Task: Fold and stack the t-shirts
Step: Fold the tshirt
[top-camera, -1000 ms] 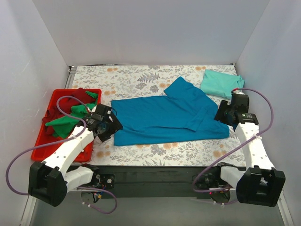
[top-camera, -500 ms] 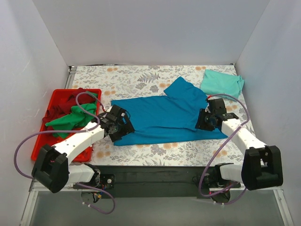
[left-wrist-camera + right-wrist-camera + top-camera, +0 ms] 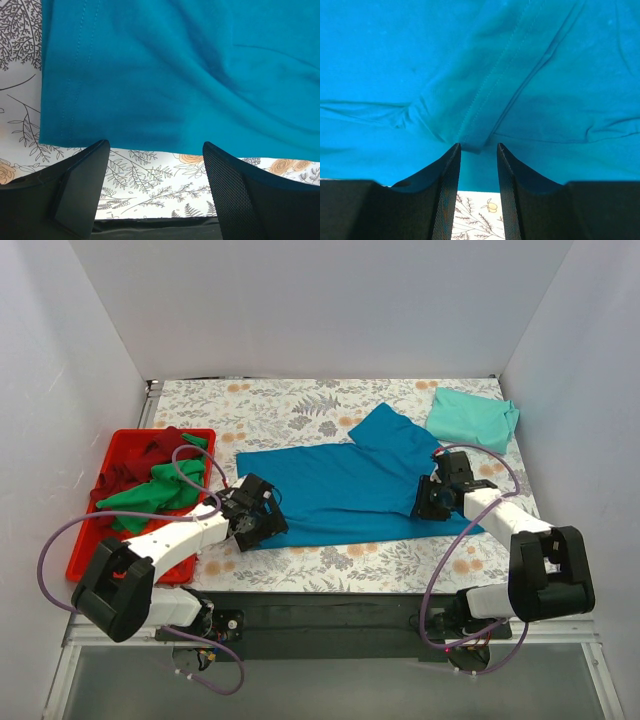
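Observation:
A deep blue t-shirt (image 3: pixel 345 485) lies spread flat across the middle of the table, one sleeve folded in. My left gripper (image 3: pixel 262 524) sits low at its near left corner. In the left wrist view that gripper (image 3: pixel 155 145) is open, its fingers straddling the hem of the blue t-shirt (image 3: pixel 175 75) with nothing between them. My right gripper (image 3: pixel 429 502) is over the shirt's right part. In the right wrist view its jaws (image 3: pixel 478 146) stand narrowly apart, with the tip of the folded sleeve (image 3: pixel 477 142) just at the fingertips. A pale mint t-shirt (image 3: pixel 470 418) lies folded at the back right.
A red tray (image 3: pixel 88 552) stands at the left with a bright green shirt (image 3: pixel 150 495) and a dark red shirt (image 3: pixel 150 452) bunched in it. White walls close off three sides. The table's dark front edge (image 3: pixel 330 605) runs just below the blue shirt.
Both arms have reached inward and down to the blue shirt: the left to its near left corner, the right onto the folded sleeve. The right jaws have narrowed.

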{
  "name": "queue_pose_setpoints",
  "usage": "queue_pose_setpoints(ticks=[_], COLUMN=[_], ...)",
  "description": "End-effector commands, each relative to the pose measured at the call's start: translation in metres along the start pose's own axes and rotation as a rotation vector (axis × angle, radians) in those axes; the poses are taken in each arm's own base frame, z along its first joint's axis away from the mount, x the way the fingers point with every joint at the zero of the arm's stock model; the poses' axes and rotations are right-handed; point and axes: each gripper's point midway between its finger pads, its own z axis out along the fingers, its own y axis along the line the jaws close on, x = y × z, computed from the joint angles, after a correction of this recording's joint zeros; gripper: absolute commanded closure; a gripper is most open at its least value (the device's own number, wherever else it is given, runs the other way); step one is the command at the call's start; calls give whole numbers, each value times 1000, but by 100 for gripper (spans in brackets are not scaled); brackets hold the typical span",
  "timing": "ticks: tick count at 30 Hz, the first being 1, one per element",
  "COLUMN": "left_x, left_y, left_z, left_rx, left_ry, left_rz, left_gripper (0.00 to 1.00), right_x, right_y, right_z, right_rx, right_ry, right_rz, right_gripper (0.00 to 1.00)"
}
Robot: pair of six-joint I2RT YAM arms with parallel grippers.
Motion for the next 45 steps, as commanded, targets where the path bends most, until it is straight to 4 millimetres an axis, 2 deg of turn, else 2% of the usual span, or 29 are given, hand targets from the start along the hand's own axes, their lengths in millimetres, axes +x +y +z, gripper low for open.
queue_pose_setpoints(ticks=[1, 10, 19, 25, 28, 29, 30, 33, 39, 45], left_x=[-4, 4, 14, 16, 17, 17, 17, 19, 23, 25], left_y=[0, 12, 30, 36, 38, 38, 39, 42, 48, 53], left_z=[0, 8, 10, 9, 9, 9, 9, 9, 9, 6], left_rx=[9, -30, -58, -68, -73, -74, -76, -83, -101, -104], left_ry=[-29, -13, -6, -7, -7, -8, -8, -5, 2, 0], left_rz=[-7, -10, -10, -12, -13, -11, -11, -11, -21, -22], left_gripper=[26, 26, 26, 25, 26, 26, 26, 26, 25, 25], right_x=[2, 5, -6, -11, -13, -15, -16, -24, -55, -78], right_y=[1, 8, 16, 20, 20, 22, 22, 27, 46, 62], right_z=[6, 13, 9, 5, 4, 4, 3, 2, -3, 6], right_rx=[-2, -28, -46, -51, -52, -54, -55, -65, -111, -132], right_ry=[-2, 12, -9, -13, -21, -24, -29, -41, -82, -86], right_rz=[-3, 17, 19, 15, 12, 12, 11, 2, -7, -26], right_gripper=[59, 63, 83, 80, 87, 98, 99, 99, 99, 99])
